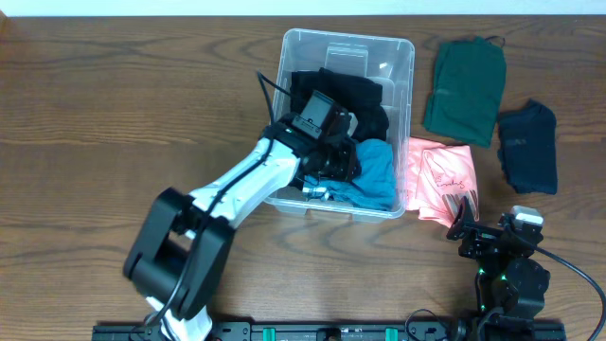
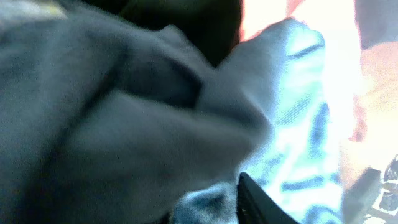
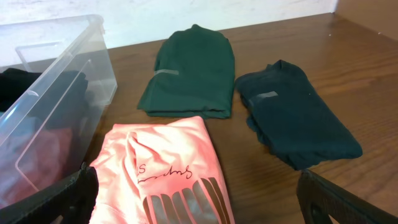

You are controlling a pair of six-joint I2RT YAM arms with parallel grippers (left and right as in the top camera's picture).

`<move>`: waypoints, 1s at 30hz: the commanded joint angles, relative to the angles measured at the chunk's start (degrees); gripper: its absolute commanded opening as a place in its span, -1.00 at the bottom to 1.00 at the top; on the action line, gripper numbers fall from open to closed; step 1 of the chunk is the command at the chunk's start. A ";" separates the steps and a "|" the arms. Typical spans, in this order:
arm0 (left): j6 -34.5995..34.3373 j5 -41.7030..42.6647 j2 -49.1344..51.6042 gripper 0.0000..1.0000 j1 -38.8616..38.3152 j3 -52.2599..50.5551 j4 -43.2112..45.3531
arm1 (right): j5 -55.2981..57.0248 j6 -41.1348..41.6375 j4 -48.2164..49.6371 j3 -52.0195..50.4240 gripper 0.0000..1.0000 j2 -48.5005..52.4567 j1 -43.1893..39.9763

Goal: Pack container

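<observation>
The container (image 1: 347, 36) sits on the table (image 1: 114, 95). The left gripper (image 1: 331, 163) is sunk inside it between the blue garment (image 1: 379, 172) and the black garment (image 1: 343, 90), and I cannot tell whether it pinches cloth. The right gripper (image 3: 199, 196) hangs spread wide over the pink garment (image 3: 161, 152), just beside the container.

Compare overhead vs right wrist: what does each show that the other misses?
Overhead only: the left pincer down inside the container, over a blue garment. Right wrist only: grey patches on the green garment and navy garment, and the right pincer spread wide. Both: the container, the black garment in it, the pink shirt, green and navy garments beside it.
</observation>
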 commanded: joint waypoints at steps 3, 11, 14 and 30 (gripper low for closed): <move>1.03 -1.84 -13.90 -0.02 3.08 2.43 0.17 | 0.15 0.63 -0.02 -0.17 0.98 -0.15 0.61; 1.64 -8.68 -29.07 0.25 13.66 2.43 -1.33 | 0.15 0.63 -0.02 -0.17 0.98 -0.15 0.61; 1.66 -10.36 -32.76 0.25 19.98 2.43 -3.50 | 0.15 0.61 -0.02 -0.17 0.98 -0.15 0.61; 1.70 -33.05 -37.57 0.36 47.06 2.43 -21.33 | -0.61 1.27 0.48 -0.17 0.98 -0.15 0.61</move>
